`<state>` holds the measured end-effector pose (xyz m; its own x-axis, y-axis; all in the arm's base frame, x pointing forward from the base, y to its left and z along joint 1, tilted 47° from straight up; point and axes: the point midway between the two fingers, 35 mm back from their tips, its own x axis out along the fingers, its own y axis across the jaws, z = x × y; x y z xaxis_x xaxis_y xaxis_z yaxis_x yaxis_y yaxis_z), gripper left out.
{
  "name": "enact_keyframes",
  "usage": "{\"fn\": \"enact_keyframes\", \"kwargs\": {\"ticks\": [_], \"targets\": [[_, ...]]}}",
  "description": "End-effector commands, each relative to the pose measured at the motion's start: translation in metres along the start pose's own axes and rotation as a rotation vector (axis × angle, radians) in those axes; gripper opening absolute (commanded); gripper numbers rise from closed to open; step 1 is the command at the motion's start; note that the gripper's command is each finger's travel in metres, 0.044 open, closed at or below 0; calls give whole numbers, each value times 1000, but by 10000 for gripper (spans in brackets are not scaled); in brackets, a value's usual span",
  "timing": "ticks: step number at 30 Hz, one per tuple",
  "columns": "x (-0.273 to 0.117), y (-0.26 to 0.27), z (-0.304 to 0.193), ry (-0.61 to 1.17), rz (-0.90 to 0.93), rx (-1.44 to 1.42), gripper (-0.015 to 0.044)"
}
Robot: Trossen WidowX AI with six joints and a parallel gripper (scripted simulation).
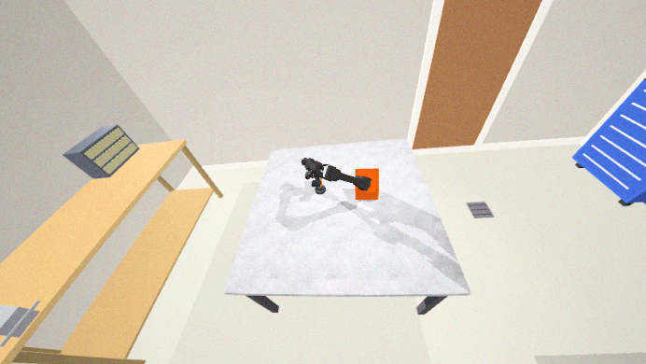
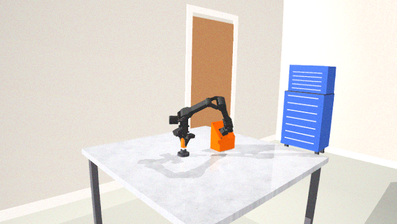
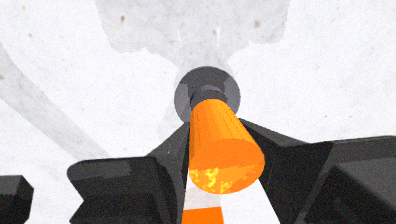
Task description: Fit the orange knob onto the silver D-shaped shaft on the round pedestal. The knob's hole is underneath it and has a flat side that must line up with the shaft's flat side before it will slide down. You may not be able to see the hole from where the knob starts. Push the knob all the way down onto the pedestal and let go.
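The orange knob (image 2: pixel 183 143) (image 3: pixel 225 155) is a tapered, ribbed cylinder. It stands roughly upright between the fingers of my gripper (image 2: pixel 183 140) (image 3: pixel 216 132), which is shut on it. The round dark pedestal (image 2: pixel 183 154) (image 3: pixel 207 75) (image 1: pixel 320 190) stands on the table directly below the knob, with a narrower raised step at its middle. In the exterior view a thin pale gap shows between the knob's lower end and that step, so the knob is above the pedestal. The silver shaft's flat side and the knob's hole are hidden.
An orange block with a sloped face (image 1: pixel 367 193) (image 2: pixel 226 144) stands on the marbled table (image 1: pixel 303 261) (image 2: pixel 201 195), to the right of the pedestal, at the arm's base. The arm arches from there to the pedestal. Shadows lie across the table.
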<state>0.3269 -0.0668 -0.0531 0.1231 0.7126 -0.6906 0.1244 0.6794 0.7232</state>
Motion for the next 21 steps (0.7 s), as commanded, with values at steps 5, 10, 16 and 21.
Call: {"fn": "enact_keyframes", "kwargs": {"ticks": [5, 10, 16, 21], "targets": [[-5, 0, 4, -8, -5, -199, 0], [-5, 0, 6, -8, -5, -209, 0], [-4, -2, 9, -8, -5, -209, 0], [1, -1, 9, -8, -5, -209, 0]]}}
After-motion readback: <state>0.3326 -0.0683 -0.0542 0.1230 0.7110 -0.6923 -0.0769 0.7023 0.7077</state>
